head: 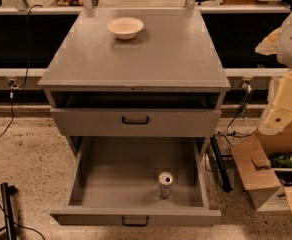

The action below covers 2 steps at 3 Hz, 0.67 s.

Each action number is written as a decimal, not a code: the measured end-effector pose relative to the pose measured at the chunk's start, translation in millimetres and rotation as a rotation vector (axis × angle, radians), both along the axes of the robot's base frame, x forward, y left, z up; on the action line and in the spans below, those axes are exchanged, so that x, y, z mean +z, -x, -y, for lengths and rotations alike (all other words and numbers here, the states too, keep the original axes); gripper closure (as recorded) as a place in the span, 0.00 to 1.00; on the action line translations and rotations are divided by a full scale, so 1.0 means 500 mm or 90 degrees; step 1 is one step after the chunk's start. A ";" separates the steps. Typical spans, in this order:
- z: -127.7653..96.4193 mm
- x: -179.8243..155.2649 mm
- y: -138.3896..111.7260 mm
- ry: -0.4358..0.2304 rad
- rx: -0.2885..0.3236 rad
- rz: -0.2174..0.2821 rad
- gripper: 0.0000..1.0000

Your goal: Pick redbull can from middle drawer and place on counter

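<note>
The redbull can (165,184) stands upright on the floor of the middle drawer (121,176), right of centre and close to the front panel. The drawer is pulled fully out, its small dark handle facing me. Above it lies the counter (151,59), the flat grey top of the cabinet. My gripper (280,115) shows as pale cream parts at the right edge of the view, level with the upper drawer, well to the right of the cabinet and far above the can. It holds nothing that I can see.
A cream bowl (125,27) sits at the back of the counter. The taller drawer front with a black handle (135,120) is slightly out above the open drawer. An open cardboard box (266,171) stands on the floor to the right. Cables and a black pole (6,209) lie at left.
</note>
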State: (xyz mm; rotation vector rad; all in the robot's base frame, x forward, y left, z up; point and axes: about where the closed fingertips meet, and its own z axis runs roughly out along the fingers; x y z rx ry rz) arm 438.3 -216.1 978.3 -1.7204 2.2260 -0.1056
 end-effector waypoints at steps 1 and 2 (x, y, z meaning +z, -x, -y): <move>0.000 0.000 0.000 0.000 0.000 0.000 0.00; -0.002 -0.078 -0.030 -0.015 -0.002 -0.041 0.00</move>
